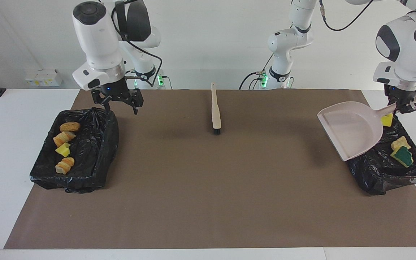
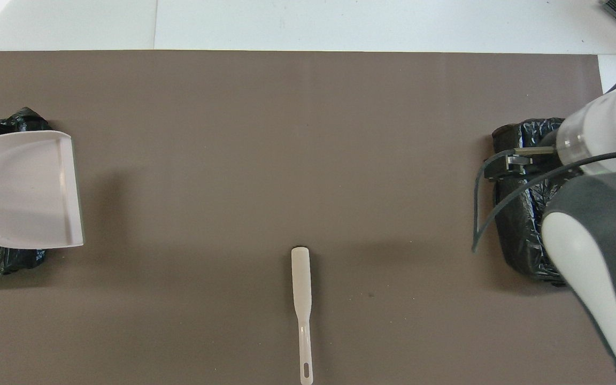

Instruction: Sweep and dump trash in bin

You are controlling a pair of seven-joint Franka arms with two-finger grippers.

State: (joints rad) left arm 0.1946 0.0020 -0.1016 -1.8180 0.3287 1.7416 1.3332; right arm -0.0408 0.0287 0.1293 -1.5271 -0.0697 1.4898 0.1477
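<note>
Beige dustpan [image 1: 349, 130] (black bins [image 1: 99, 144])

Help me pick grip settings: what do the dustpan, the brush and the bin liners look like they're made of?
Dustpan: probably moulded plastic, pale pinkish, smooth, with a glint in the overhead view.
Brush: beige handle, wood or plastic, matte; black bristles at the end.
Bin liners: thin black plastic film, crinkled, with shiny highlights on the folds.

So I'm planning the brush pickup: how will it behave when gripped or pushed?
The brush looks like a stiff one-piece handle, so it probably won't flop. It lies flat on the mat, so rolling seems unlikely. Thin and narrow, it's likely light and may pivot if nudged at one end.
</note>
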